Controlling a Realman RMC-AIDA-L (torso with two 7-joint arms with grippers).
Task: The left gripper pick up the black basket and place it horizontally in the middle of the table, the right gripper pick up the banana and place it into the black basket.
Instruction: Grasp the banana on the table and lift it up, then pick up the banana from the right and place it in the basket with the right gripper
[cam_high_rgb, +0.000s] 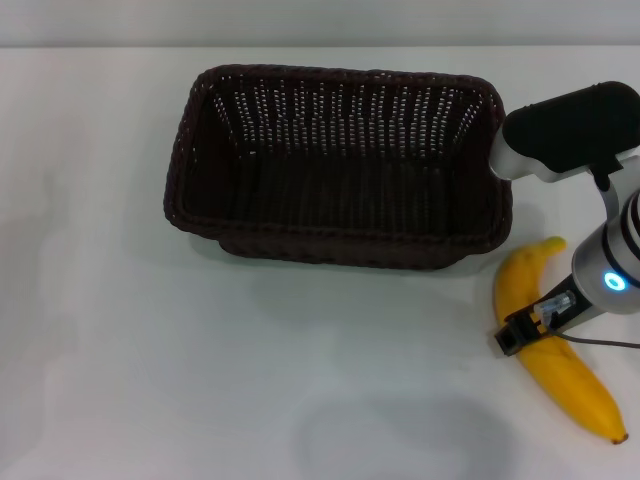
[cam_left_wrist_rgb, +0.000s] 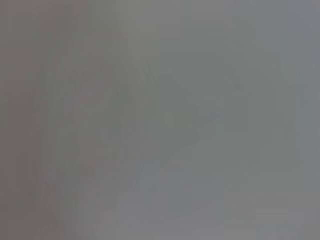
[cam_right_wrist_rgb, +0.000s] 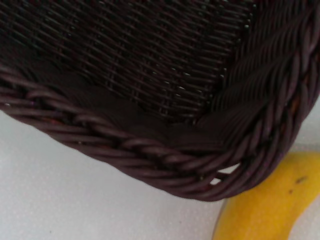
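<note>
Yellow banana (cam_high_rgb: 560, 370) beside black basket (cam_high_rgb: 340, 165)

The head view looks forward and steeply down from above onto the glossy white tabletop (cam_high_rgb: 120, 330), taking in the whole dark brown-black woven wicker basket (cam_high_rgb: 340, 165) and the curved yellow banana (cam_high_rgb: 560, 370) beside it on the robot's right. The right wrist view sits very close, filled by one rounded braided corner of that basket (cam_right_wrist_rgb: 165, 100) with part of the banana (cam_right_wrist_rgb: 265, 200) just past it, both shared with the head view. The left wrist view shows only a featureless grey field.
</note>
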